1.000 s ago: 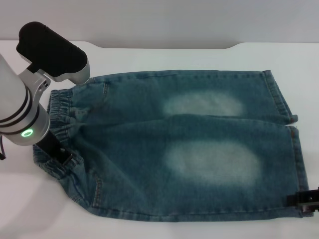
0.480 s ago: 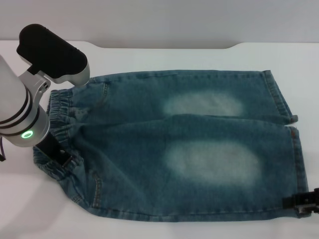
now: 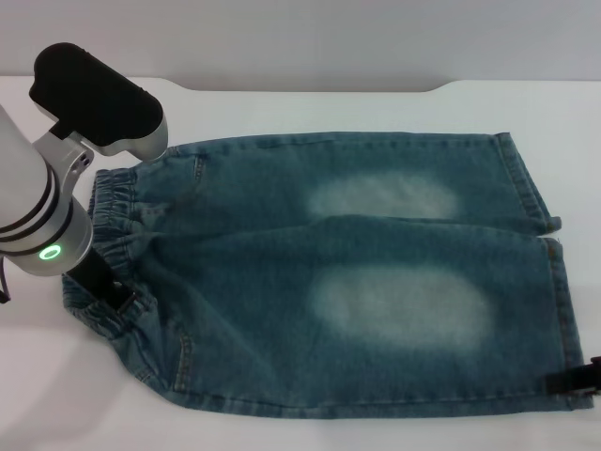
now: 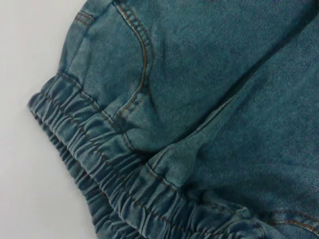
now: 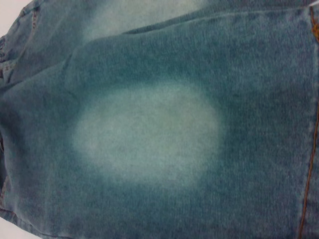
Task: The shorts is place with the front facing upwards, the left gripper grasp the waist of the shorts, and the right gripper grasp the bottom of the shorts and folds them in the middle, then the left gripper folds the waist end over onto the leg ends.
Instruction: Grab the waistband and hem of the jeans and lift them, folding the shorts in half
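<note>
Denim shorts (image 3: 357, 272) lie flat mid-frame on the white table (image 3: 526, 113). Left gripper (image 3: 117, 299) at the waist (image 3: 108, 235), lower left; right gripper (image 3: 580, 381) at the bottom hem (image 3: 559, 282), lower right. Closure cannot be told for either. Grasping step in hand; next, secure both grips, then lift.

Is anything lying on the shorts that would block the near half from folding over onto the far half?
Nothing visible does. The shorts lie flat on the white table with bare denim throughout. Only the left gripper at the waist and the right gripper at the near hem corner touch them.
</note>
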Robot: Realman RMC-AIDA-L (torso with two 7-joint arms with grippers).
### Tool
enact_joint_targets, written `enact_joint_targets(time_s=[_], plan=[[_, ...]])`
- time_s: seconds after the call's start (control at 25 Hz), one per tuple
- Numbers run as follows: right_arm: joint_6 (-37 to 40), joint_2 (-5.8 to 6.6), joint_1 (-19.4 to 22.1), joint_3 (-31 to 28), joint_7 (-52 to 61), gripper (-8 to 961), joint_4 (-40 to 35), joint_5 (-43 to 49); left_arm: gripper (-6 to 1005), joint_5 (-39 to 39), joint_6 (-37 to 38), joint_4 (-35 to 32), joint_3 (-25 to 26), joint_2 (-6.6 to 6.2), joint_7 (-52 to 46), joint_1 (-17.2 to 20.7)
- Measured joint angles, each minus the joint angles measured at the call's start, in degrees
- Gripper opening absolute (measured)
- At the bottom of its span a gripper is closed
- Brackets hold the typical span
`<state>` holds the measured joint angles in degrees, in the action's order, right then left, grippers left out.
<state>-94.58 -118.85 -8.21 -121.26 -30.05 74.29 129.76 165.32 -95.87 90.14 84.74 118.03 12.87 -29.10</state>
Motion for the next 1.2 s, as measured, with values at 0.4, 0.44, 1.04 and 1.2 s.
enact_joint_targets(time_s=[0.4, 0.44, 1.04, 1.2], plan=[[-0.79, 0.27, -1.05, -7.96, 1.13, 8, 3.73, -2.50, 46, 0.00, 0.15, 0.02, 0.33, -0.09, 0.04, 0.05], [-0.84, 0.28, -1.21, -8.58, 1.31, 18, 3.71, -2.46, 46, 0.00, 0.18, 0.04, 0.44, -0.09, 0.04, 0.05], [-2.35, 0.07, -3.33, -8.45, 2.26, 240, -3.67, -1.10, 46, 0.00, -0.41, 1.41, 0.43, -0.09, -0.41, -0.06], [-2.53, -0.01, -3.43, -8.38, 2.34, 330, -4.08, -1.27, 46, 0.03, -1.51, 3.71, 0.43, -0.09, -0.45, 0.12]])
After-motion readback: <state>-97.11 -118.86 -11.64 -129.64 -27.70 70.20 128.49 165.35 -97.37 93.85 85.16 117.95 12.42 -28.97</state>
